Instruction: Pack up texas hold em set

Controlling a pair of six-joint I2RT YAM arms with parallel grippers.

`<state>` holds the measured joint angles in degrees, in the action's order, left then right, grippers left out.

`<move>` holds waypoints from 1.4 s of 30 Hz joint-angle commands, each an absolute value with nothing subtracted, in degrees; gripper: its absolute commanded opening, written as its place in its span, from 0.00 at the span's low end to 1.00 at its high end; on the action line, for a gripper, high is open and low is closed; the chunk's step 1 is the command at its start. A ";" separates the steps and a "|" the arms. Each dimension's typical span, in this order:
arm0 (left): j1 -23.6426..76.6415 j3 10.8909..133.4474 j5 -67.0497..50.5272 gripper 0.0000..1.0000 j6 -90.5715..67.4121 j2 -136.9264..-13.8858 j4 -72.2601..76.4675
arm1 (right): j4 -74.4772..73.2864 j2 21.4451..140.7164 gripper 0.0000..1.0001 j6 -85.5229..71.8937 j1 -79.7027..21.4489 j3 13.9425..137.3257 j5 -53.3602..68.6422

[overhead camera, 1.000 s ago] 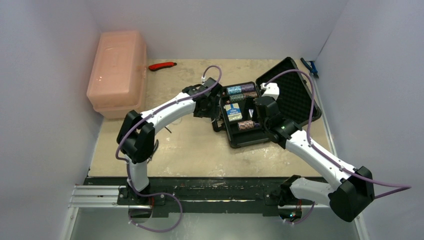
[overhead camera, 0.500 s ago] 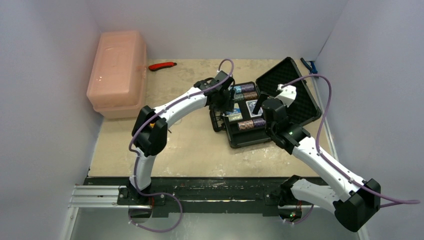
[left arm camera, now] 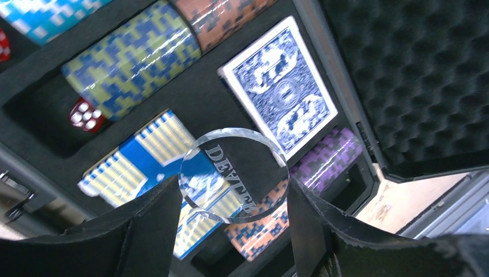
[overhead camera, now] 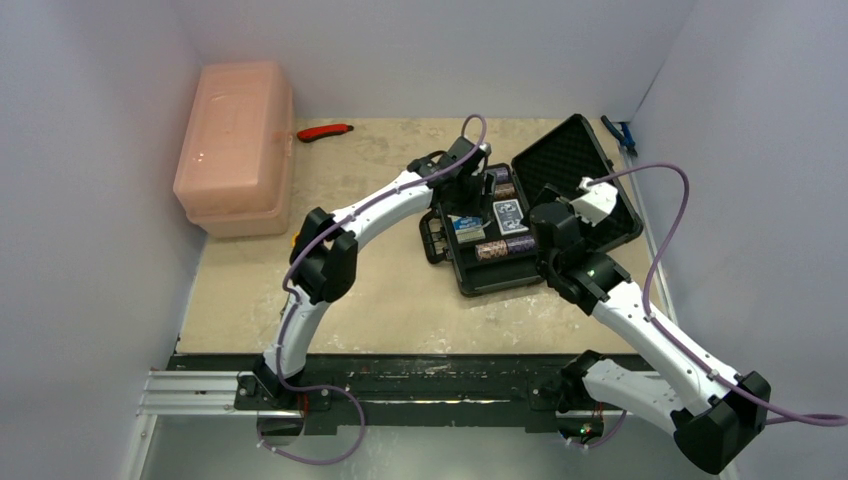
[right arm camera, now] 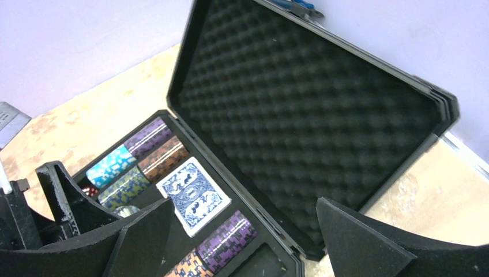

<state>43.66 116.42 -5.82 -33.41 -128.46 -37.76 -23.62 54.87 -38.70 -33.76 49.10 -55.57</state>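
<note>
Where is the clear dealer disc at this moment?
Left wrist view: the dealer disc is pinched in the left hand, above the open briefcase tray, over the boxed deck and just beside the blue-backed deck.

Lid (overhead camera: 570, 165) walls off case (overhead camera: 490, 284) far-right; left arm (overhead camera: 385, 205) crowds left side; near-left approach open.

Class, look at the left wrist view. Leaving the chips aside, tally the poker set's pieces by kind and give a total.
Card decks: 2
Red dice: 2
Clear dealer disc: 1, gripped in the left pincer
Total: 5
</note>
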 commanded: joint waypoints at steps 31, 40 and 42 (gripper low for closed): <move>45.03 134.30 -9.75 0.08 -40.54 -142.20 -29.73 | -28.56 55.63 0.99 -46.58 -33.87 50.17 -62.03; 45.05 134.31 -9.41 0.42 -41.22 -142.14 -29.66 | -28.16 55.37 0.99 -46.25 -33.89 49.79 -61.77; 45.08 134.30 -9.47 0.47 -41.38 -142.18 -29.57 | -27.97 55.37 0.99 -46.06 -33.91 49.70 -61.63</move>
<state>44.75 131.28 -9.63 -39.97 -141.71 -32.42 -29.10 55.61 -45.41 -33.76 49.12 -60.12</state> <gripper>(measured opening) 0.611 0.987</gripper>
